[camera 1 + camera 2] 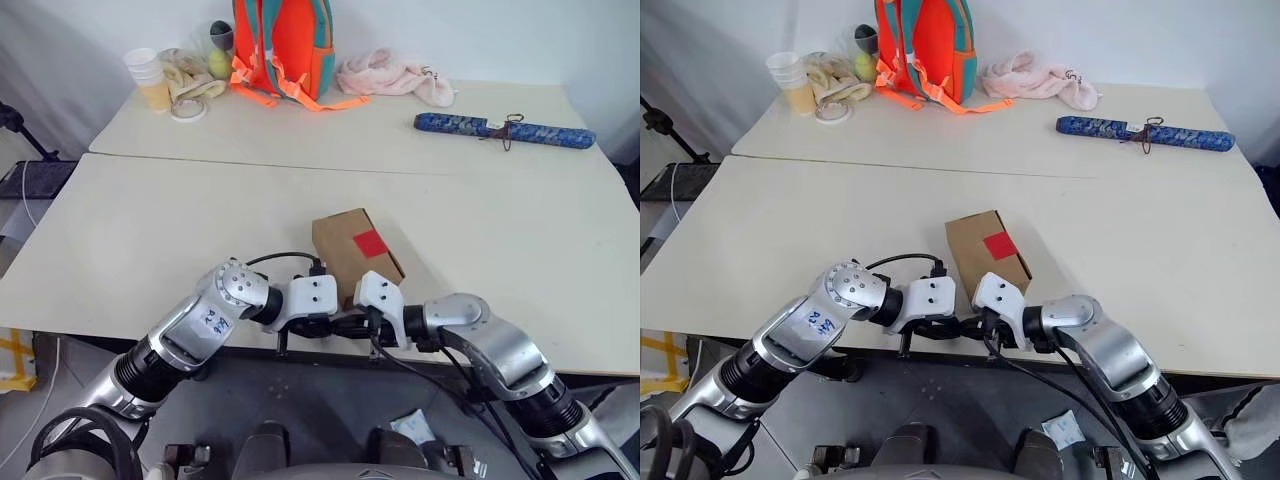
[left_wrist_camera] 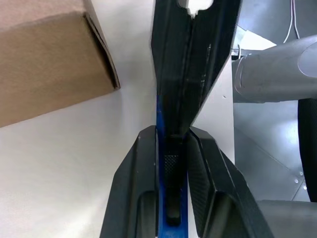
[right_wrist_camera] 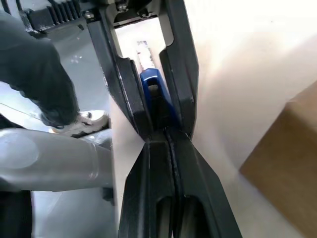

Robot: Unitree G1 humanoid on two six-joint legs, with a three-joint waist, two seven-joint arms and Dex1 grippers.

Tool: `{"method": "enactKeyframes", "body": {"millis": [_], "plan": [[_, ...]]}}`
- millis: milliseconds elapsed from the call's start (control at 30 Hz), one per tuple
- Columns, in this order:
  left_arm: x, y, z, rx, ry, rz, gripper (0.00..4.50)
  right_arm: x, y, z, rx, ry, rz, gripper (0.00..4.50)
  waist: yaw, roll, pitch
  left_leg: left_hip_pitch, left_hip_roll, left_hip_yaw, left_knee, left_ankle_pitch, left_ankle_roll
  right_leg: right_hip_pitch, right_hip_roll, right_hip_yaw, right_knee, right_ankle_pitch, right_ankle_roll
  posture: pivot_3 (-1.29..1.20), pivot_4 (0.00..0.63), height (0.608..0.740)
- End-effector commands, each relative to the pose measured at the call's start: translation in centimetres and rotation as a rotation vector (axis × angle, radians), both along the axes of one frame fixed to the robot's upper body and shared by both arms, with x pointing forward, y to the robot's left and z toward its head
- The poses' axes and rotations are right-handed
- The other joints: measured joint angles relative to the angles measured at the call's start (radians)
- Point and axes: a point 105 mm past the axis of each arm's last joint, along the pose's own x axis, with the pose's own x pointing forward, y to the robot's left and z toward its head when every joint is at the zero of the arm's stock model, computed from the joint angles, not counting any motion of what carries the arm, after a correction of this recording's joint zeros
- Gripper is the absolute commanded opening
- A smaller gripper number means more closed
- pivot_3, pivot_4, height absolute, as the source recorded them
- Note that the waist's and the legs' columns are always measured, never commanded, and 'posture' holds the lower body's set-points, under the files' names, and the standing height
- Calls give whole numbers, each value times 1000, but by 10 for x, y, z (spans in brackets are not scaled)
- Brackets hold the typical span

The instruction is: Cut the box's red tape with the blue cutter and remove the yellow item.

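We stand at two pale tables (image 1: 150,230) pushed together, with a white wall behind them and a grey floor below the near edge.

Our left gripper (image 2: 172,144) and right gripper (image 3: 157,136) meet tip to tip just over the near edge of the table, in front of the box (image 1: 355,252). The left fingers (image 2: 141,173) are clamped on the blue cutter (image 3: 151,84), which lies lengthwise between them. The right fingers (image 3: 185,173) are pressed together, and their tips reach in between the left fingers at the cutter's end; we cannot tell whether they actually pinch it.

The box sits closed on the near table, just beyond the two grippers and apart from them, with one corner turned towards us. The red tape (image 1: 370,243) is a small square on its top face, toward the right edge.

Well apart, on the far table, a long blue patterned roll (image 1: 503,131) with a cord lies at the right. A pink cloth (image 1: 392,75) is bunched near the wall, beside an orange backpack (image 1: 283,45) standing upright. At the far left corner are stacked cups (image 1: 148,78), a roll of tape (image 1: 188,110) and a yellow-green ball (image 1: 219,64) among some clutter.
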Motion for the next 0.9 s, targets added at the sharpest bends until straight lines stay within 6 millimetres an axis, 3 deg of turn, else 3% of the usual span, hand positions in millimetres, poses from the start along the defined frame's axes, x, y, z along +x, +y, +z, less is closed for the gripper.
{"method": "enactKeyframes", "body": {"millis": [33, 133, 200, 300, 533, 700, 900], "plan": [[-4, 9, -2, -38, -54, -22, 464, -22, -7, 29, 102, 67, 38, 34, -1, 0, 0, 0, 0, 0, 0, 0, 0, 0, 0, 0, 0, 0, 0, 0, 150, 740], [-7, 15, 16, -160, -210, -73, 464, -31, -31, 48, 147, 184, -20, 567, -7, 0, 0, 0, 0, 0, 0, 0, 0, 0, 0, 0, 0, 0, 0, 0, 150, 740], [-17, 28, 33, -236, -344, -117, 464, -33, -52, 58, 140, 257, -108, 1157, -10, 1, 1, -1, 1, 0, -1, 0, 0, -1, 0, 0, 0, 0, 0, 0, 150, 740], [-25, 37, 42, -278, -420, -131, 464, -35, -70, 56, 90, 411, -210, 2160, -17, 1, 1, -1, 1, 0, 0, -1, 0, -1, 0, -1, -1, 0, 0, 0, 150, 740], [-25, 29, 56, -320, -533, -173, 464, -29, -46, 64, 234, 555, -219, 4473, -22, 1, 1, -1, 1, 0, 0, -2, 1, 0, 0, -1, -1, 0, 0, 0, 150, 740], [-22, 20, 53, -311, -528, -180, 464, -9, -31, 74, 345, 620, -338, 4473, -23, 1, 1, -1, 1, 0, 1, -2, 1, 0, 0, -2, -1, 0, 0, 0, 150, 740], [-25, 14, 49, -313, -506, -190, 464, -9, -25, 75, 308, 602, -321, 4473, -21, 1, 1, -2, 1, 0, 0, -2, 1, -1, 0, -2, -1, 0, 0, 0, 150, 740]]}}
